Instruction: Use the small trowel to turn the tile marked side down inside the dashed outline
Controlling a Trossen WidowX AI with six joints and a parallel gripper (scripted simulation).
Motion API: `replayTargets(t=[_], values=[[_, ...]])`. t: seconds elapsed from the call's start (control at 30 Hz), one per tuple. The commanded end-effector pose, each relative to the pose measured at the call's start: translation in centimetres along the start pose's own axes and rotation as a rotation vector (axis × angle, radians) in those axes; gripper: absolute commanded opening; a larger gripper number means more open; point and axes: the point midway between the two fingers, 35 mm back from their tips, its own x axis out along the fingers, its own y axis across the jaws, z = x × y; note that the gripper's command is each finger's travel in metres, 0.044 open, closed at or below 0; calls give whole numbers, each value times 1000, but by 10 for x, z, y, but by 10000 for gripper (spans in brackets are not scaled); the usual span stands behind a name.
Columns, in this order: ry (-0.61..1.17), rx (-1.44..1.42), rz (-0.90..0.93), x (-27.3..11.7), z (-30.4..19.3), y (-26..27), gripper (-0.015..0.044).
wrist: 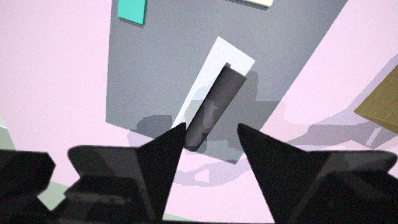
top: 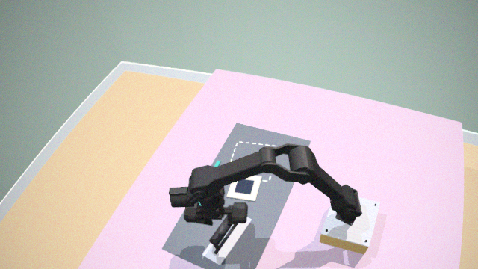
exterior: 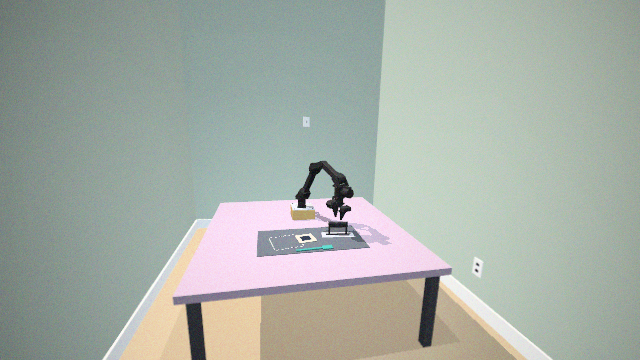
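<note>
The cream tile (top: 244, 187) (exterior: 305, 238) lies on the grey mat (top: 276, 202) (exterior: 265, 247) (wrist: 150, 75) with its dark blue marked square facing up, at the near end of the white dashed outline (top: 258, 143). The teal tool (exterior: 315, 248) lies flat on the mat beside the tile. In the top view only its tip (top: 217, 163) shows past the arm, and the wrist view shows one end (wrist: 132, 11). My gripper (top: 218, 218) (exterior: 340, 214) (wrist: 211, 126) is open and empty. It hangs above the mat's other end, over the trowel.
The trowel, a dark round bar (top: 223, 231) (exterior: 337, 228) (wrist: 215, 105) on a white plate (top: 237, 235) (wrist: 232, 50), stands on the mat right below my fingers. The arm's wooden base block (top: 343, 243) (exterior: 302, 214) (wrist: 382, 102) sits on the pink table top.
</note>
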Motion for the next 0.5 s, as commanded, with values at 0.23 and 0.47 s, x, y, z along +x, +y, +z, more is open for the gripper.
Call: replayTargets(t=[0.23,0.47], values=[[-4,374,-5,1,1,0,270],[-5,495,-5,1,0,0,270]])
